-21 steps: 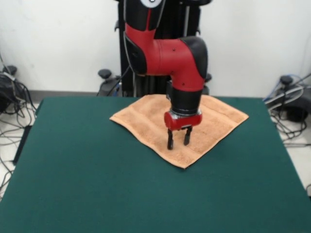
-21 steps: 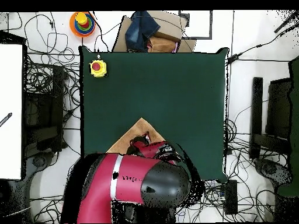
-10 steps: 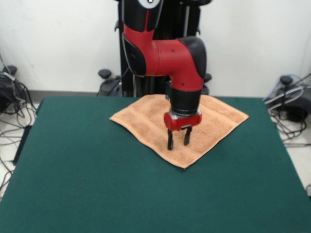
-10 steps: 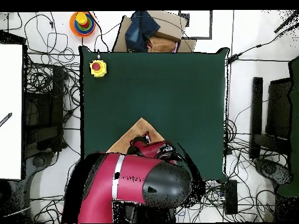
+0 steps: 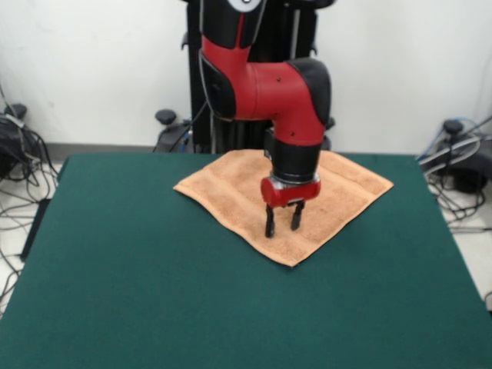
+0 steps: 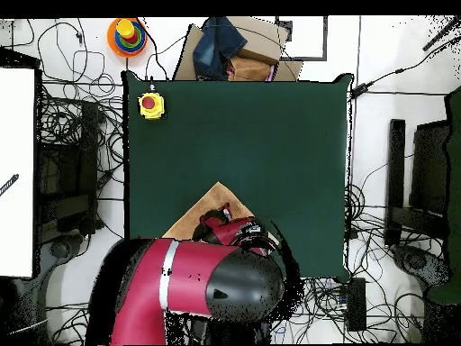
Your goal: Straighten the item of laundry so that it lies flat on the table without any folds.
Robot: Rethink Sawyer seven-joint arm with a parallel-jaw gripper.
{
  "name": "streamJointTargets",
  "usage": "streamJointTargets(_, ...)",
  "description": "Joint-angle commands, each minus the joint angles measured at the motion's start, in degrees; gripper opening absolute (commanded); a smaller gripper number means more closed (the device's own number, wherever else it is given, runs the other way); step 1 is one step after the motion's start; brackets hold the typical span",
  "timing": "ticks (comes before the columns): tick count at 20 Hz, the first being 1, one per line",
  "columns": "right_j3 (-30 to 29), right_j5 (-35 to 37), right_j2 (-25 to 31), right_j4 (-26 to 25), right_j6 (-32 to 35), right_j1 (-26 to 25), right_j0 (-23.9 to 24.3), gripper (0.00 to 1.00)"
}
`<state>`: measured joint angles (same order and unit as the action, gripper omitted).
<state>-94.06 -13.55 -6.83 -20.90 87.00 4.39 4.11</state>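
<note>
A peach-orange towel lies spread on the dark green table, set like a diamond near the far edge, one corner pointing toward the camera. It looks mostly flat, with a slight ripple along its left edge. My gripper hangs over the towel's near half, open, its two black fingers pointing down with nothing between them. In the overhead view only the towel's tip shows on the table; the arm covers the rest and partly hides the gripper.
A yellow box with a red button sits at one table corner. Cables and equipment lie on the floor around the table. A cardboard box with dark cloth stands beyond the table's far edge in the overhead view.
The gripper stays over the same spot of the towel. The arm's upper links have shifted slightly. The towel has not moved.
</note>
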Motion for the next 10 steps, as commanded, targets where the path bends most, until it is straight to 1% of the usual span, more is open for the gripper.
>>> streamJointTargets(1,37.22,15.90,1.56,19.42,7.35,-23.89,-0.16,1.00)
streamJointTargets(5,39.59,20.30,-0.34,22.88,9.75,-24.95,-1.30,1.00)
streamJointTargets(10,45.25,23.07,-1.09,21.73,9.72,-27.86,-1.08,1.00)
